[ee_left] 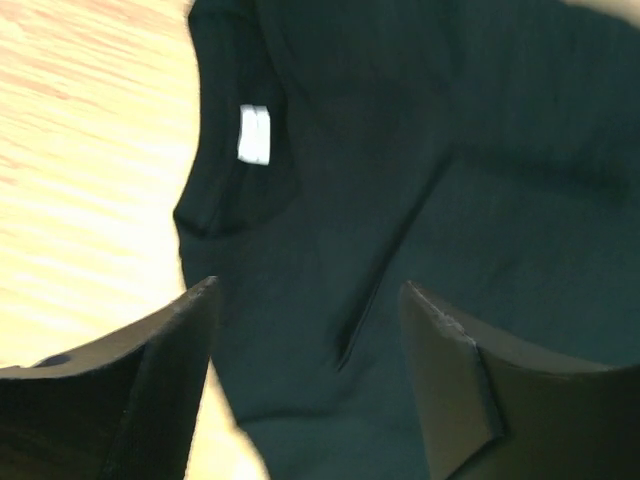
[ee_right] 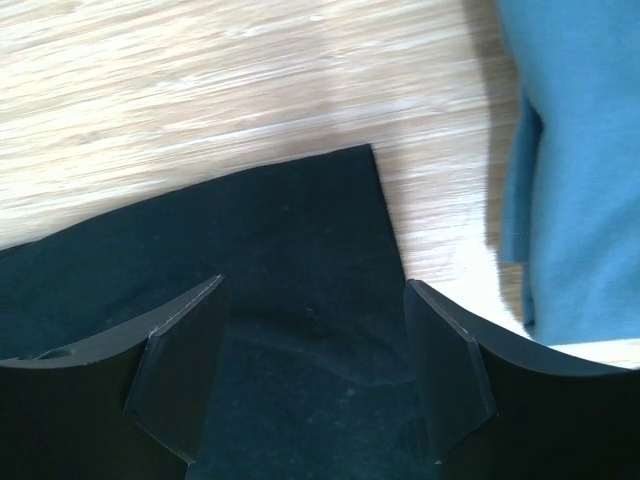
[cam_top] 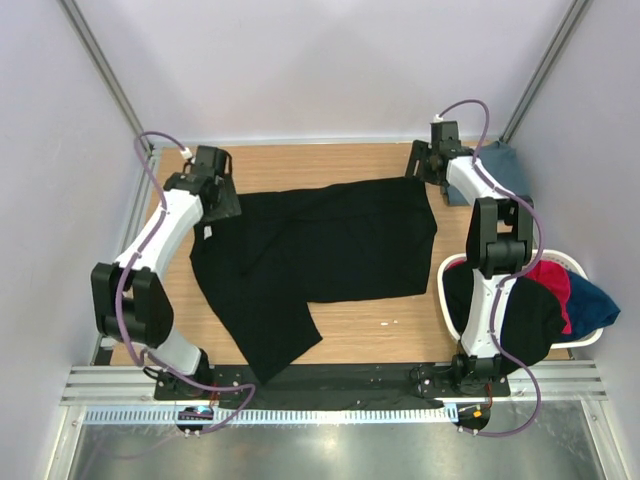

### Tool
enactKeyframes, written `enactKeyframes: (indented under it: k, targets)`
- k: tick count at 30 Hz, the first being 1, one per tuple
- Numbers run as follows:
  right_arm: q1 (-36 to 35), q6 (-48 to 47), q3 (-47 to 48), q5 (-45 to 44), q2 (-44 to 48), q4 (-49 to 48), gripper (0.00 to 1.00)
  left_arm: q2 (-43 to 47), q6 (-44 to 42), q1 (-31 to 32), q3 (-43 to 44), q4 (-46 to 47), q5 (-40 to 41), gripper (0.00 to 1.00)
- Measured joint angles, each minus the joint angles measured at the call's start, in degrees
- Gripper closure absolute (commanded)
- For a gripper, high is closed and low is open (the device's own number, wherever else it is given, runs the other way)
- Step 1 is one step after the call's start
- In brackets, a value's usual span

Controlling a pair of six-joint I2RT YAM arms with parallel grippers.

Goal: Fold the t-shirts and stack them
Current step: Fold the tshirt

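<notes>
A large black t-shirt (cam_top: pixel 320 250) lies spread on the wooden table, one part folded down toward the near edge. My left gripper (cam_top: pixel 222 203) hovers open over the shirt's collar end. In the left wrist view the open left gripper (ee_left: pixel 308 300) has black t-shirt cloth (ee_left: pixel 450 180) below it and the white neck label (ee_left: pixel 254 133) just ahead. My right gripper (cam_top: pixel 422 176) stands open over the shirt's far right corner (ee_right: pixel 330 200), nothing pinched in the right gripper (ee_right: pixel 312 290). A slate-blue t-shirt (cam_top: pixel 506 165) lies folded at the back right, beside that corner (ee_right: pixel 580 180).
A white basket (cam_top: pixel 578 262) at the right holds black (cam_top: pixel 530 315), magenta-red (cam_top: pixel 553 285) and blue (cam_top: pixel 592 305) shirts. Bare wood (cam_top: pixel 380 330) shows in front of the black shirt. Grey walls close in on both sides; a metal rail runs along the near edge.
</notes>
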State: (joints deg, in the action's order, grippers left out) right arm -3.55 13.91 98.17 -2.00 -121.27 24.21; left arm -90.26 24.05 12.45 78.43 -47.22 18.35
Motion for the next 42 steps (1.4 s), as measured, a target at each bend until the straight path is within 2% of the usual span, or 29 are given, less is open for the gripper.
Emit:
enactKeyframes:
  k: [1,5,10,13,23,30,39,40,42]
  targets:
    - [-0.2,0.0,0.1,0.1,0.0,0.0,0.24,-1.8,3.2,-1.6,1.2,1.2,-0.6,0.35]
    - [-1.6,0.2,0.9,0.4,-0.1,0.2,0.23,-9.4,10.8,-4.7,4.1,3.9,-3.9,0.37]
    - [-3.3,0.6,1.1,0.7,-0.3,0.4,0.23,-18.1,17.1,-6.0,4.1,7.0,-6.6,0.39]
    - [-4.0,0.6,1.4,0.8,-0.4,0.8,0.23,-19.9,19.1,-8.3,4.1,9.3,-7.3,0.46]
    - [-4.7,0.4,2.9,0.9,-1.9,2.6,0.22,-25.5,17.2,-16.2,4.5,21.6,-9.2,0.50]
    - [-5.4,0.4,3.8,0.4,-3.3,4.8,0.23,-29.5,14.4,-17.1,7.2,25.4,-10.1,0.58]
    - [-6.3,0.4,5.5,-0.5,-4.6,5.9,0.23,-30.2,12.9,-17.9,7.7,26.7,-11.5,0.84]
    - [-6.3,0.4,5.5,-0.6,-4.7,5.9,0.23,-30.2,12.8,-18.0,7.7,26.7,-11.5,0.89]
    - [-6.4,0.4,5.5,-0.9,-4.9,6.2,0.22,-30.2,12.4,-18.0,7.7,26.7,-11.5,0.92]
